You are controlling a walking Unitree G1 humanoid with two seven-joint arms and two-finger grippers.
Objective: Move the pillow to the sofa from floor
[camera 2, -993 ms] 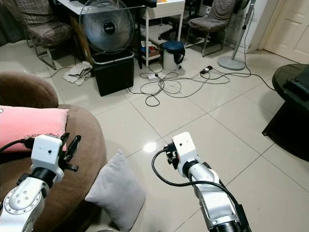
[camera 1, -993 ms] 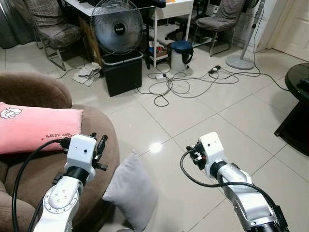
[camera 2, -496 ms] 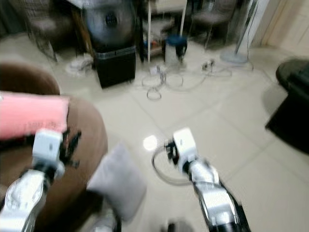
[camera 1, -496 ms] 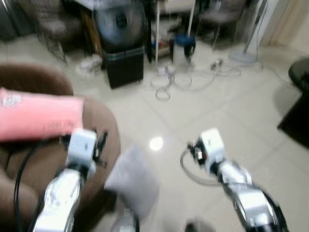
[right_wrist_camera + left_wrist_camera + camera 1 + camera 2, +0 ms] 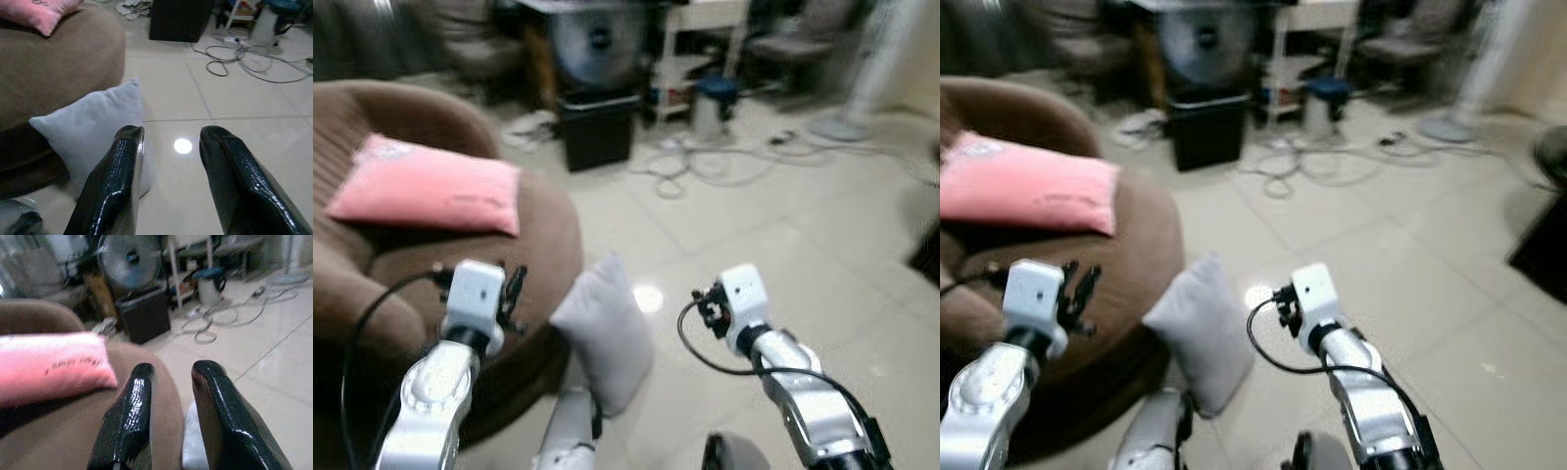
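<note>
The pink pillow (image 5: 46,368) lying on the brown sofa (image 5: 431,264) bears a short line of dark writing along its edge, too blurred to read; the fan (image 5: 129,258) beyond the sofa has a hub badge, likewise unreadable.
</note>
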